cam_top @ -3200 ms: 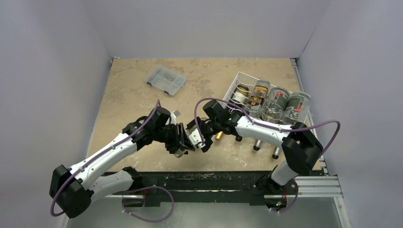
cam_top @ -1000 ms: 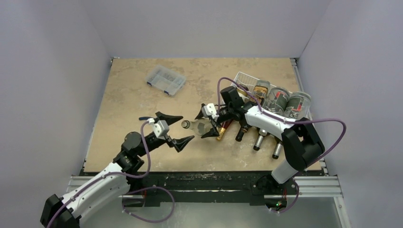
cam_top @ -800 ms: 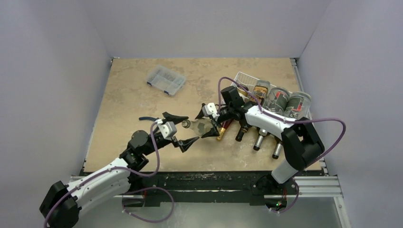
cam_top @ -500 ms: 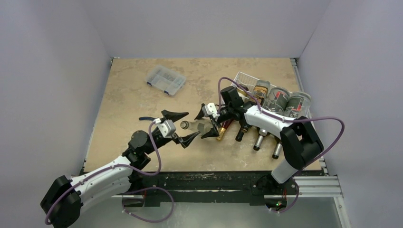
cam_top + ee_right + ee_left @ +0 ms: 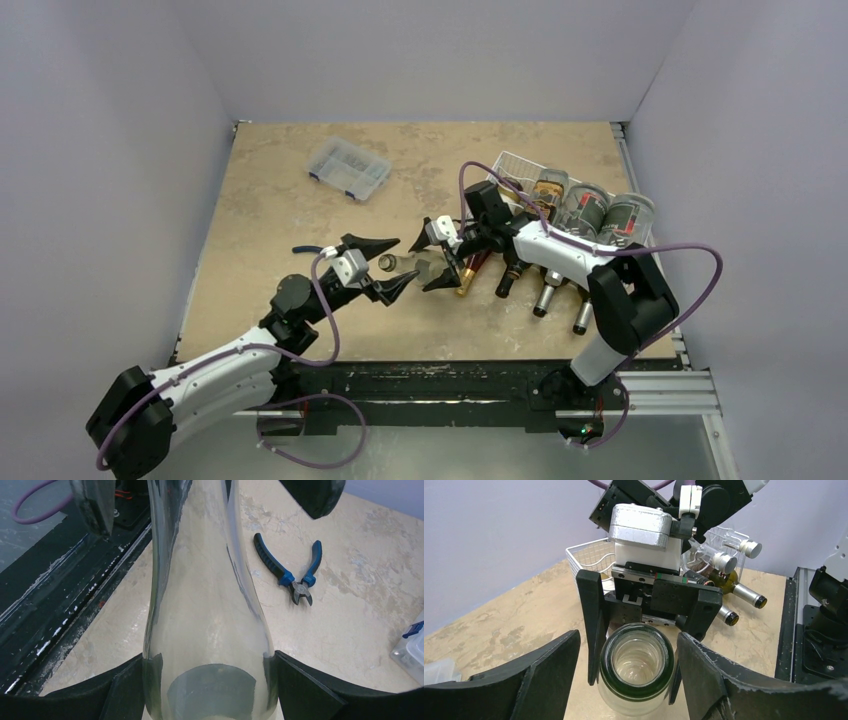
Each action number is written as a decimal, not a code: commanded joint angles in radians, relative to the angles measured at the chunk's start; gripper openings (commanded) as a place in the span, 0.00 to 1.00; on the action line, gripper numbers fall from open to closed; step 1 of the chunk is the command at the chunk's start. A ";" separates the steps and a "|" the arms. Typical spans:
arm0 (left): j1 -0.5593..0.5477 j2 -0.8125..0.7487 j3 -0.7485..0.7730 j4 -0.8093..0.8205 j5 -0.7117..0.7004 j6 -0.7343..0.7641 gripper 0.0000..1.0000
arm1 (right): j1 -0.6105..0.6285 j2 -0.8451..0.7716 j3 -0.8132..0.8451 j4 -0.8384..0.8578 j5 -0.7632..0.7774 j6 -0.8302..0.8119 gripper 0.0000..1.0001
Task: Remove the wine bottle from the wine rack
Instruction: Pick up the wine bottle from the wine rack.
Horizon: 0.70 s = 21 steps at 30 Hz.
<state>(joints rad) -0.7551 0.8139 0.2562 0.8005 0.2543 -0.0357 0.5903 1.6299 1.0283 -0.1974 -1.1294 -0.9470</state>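
Observation:
A clear glass wine bottle (image 5: 408, 264) hangs level above the table, neck pointing left. My right gripper (image 5: 437, 258) is shut on its body; the right wrist view shows the bottle (image 5: 205, 625) pinched in my right gripper (image 5: 210, 662). My left gripper (image 5: 403, 261) is open, its fingers on either side of the neck without touching. In the left wrist view the bottle's open mouth (image 5: 636, 661) sits in my left gripper (image 5: 629, 647). The white wire wine rack (image 5: 505, 166) stands at the back right, holding several bottles (image 5: 585, 212).
Several bottle necks (image 5: 545, 297) stick out from the rack towards the front edge. Blue-handled pliers (image 5: 305, 250) lie left of my left gripper and show in the right wrist view (image 5: 290, 572). A small clear compartment box (image 5: 348, 168) sits at the back left.
My left gripper has moved up and towards the back, and its open fingers now straddle the bottle's neck. My right gripper has kept the bottle nearly still over the last second.

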 commanded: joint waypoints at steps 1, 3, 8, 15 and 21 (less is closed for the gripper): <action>-0.006 0.018 0.021 0.060 0.022 -0.024 0.68 | -0.007 -0.008 0.039 -0.005 -0.059 0.010 0.58; -0.006 0.023 0.024 0.060 0.024 -0.027 0.63 | -0.009 -0.007 0.039 -0.005 -0.061 0.010 0.58; -0.006 0.025 0.037 0.054 0.027 -0.030 0.50 | -0.009 -0.007 0.039 -0.008 -0.058 0.008 0.58; -0.006 0.023 0.075 -0.004 0.028 -0.024 0.00 | -0.009 -0.005 0.061 -0.027 -0.019 0.057 0.71; -0.006 -0.020 0.081 -0.041 -0.051 0.001 0.00 | -0.009 -0.024 0.118 -0.078 -0.005 0.123 0.99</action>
<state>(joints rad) -0.7597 0.8337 0.2871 0.7452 0.2527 -0.0593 0.5888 1.6306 1.0595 -0.2417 -1.1172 -0.8890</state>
